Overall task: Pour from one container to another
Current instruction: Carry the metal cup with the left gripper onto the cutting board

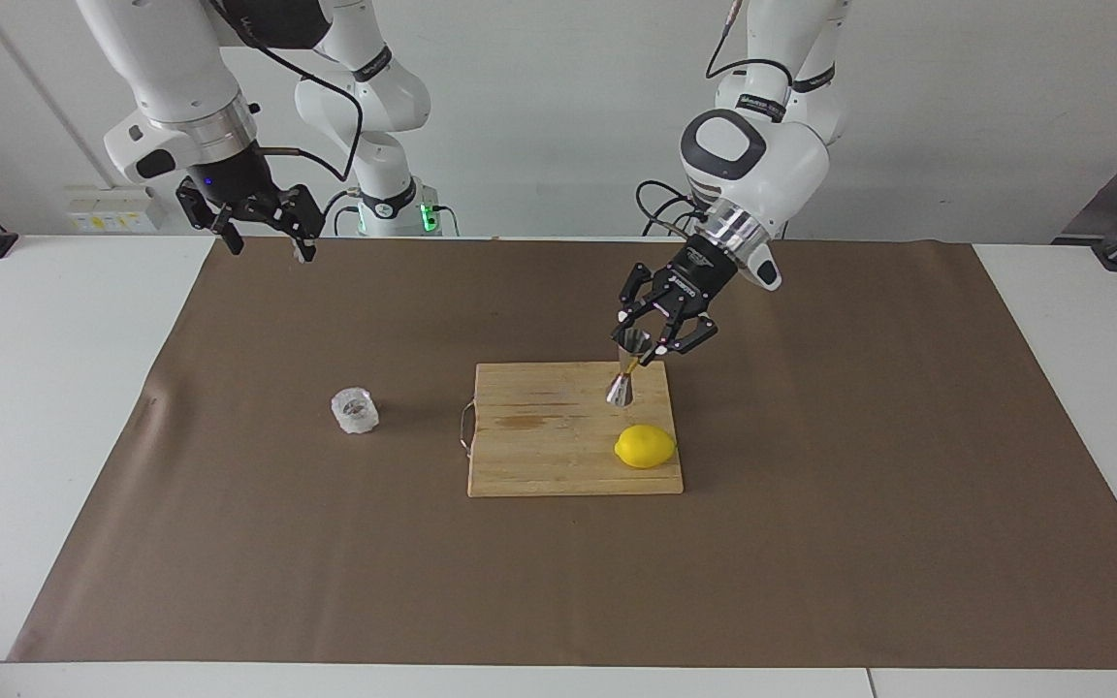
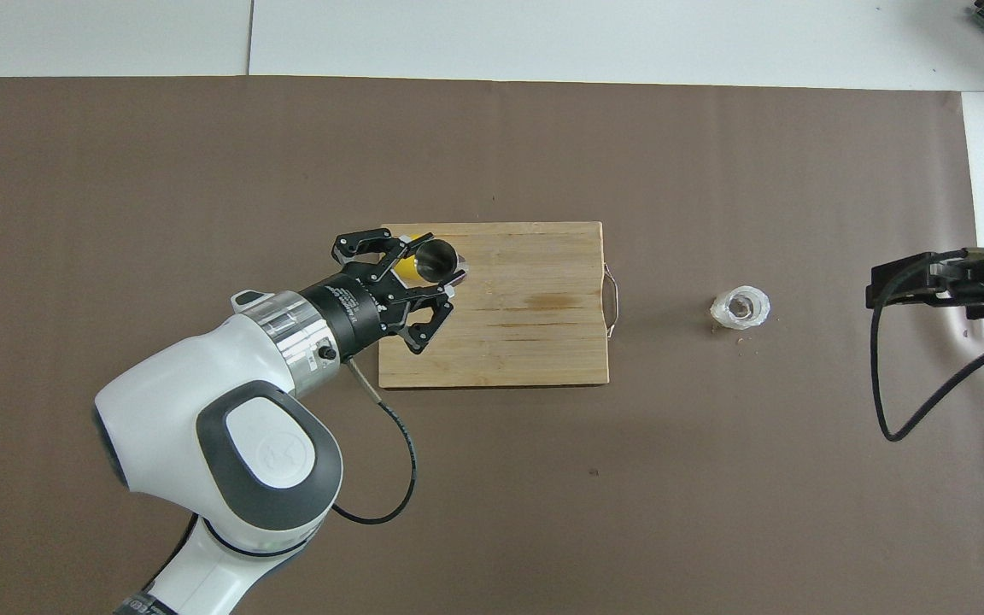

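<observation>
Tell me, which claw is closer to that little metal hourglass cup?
The left claw: it sits around the top of the metal cup held above the wooden board. The right claw hangs at the table's edge.

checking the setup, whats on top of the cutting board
On the cutting board is only a lemon; a steel jigger is held above it. The left pincer is at the jigger's top cup, fingers closed on it. The jigger's inside looks dark; contents cannot be seen.

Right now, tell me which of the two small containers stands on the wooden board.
Neither: the steel jigger is held above the board, with the left tool at its top. The clear glass cup sits off the board on the brown paper.
</observation>
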`<state>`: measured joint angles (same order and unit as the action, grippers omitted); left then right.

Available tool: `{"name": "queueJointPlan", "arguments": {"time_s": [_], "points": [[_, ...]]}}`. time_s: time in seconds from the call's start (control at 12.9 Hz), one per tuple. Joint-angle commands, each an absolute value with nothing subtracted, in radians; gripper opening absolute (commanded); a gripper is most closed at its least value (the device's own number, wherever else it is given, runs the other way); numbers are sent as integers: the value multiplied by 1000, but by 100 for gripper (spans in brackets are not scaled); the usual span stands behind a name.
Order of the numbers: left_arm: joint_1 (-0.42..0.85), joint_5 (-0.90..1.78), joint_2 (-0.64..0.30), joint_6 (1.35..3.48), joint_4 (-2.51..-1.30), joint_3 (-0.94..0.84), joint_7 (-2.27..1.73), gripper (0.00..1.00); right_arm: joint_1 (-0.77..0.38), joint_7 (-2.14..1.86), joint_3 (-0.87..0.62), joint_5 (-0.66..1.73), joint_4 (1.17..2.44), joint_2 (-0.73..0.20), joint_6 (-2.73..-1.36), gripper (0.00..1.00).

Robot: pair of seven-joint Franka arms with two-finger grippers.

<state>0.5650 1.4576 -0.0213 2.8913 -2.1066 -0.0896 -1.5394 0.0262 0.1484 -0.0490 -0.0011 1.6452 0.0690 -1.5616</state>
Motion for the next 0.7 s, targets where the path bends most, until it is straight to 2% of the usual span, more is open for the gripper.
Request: {"name": "queueJointPlan", "arguments": {"time_s": [0.0,0.31,0.62], "points": [[611,1431,-103,2944,-2020,-83,-1642,0,41,150,-57,25,1643,72,-1546,100],[638,1264,-195,2950,-1958,-95,-1836,0,41,149,-57,25,1643,72,-1546,100],[676,1220,-279,3016,-1925,-104,-1881,0,41,150,-57,25,1643,72,-1546,100]]}}
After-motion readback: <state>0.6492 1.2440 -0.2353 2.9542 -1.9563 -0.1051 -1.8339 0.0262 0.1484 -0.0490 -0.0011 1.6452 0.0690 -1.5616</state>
